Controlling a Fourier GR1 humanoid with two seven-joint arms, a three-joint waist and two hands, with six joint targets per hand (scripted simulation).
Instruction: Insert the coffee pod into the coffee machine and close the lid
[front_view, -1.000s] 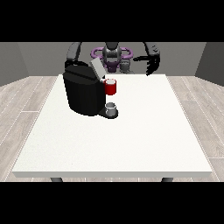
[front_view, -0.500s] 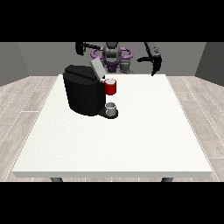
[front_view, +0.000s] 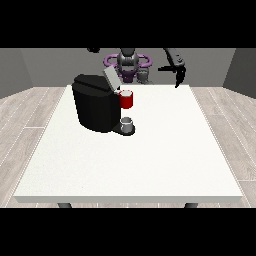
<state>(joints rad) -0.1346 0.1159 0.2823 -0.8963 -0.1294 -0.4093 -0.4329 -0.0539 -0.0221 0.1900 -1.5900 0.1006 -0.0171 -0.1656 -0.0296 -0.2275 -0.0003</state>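
I see a grey thing (front_view: 127, 121) on the coffee machine (front_view: 97, 102) base, perhaps a cup. The hand at the view's right (front_view: 176, 70) hangs over the worktop (front_view: 150, 150) far edge, fingers pointing down, holding nothing; I'd lower it slowly. The other hand (front_view: 93, 49) barely shows; I cannot tell its state.

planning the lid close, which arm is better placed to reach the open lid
Probably its right arm: the robot hand at the view's left is raised near the open lid; the robot hand at the view's right hangs farther off.
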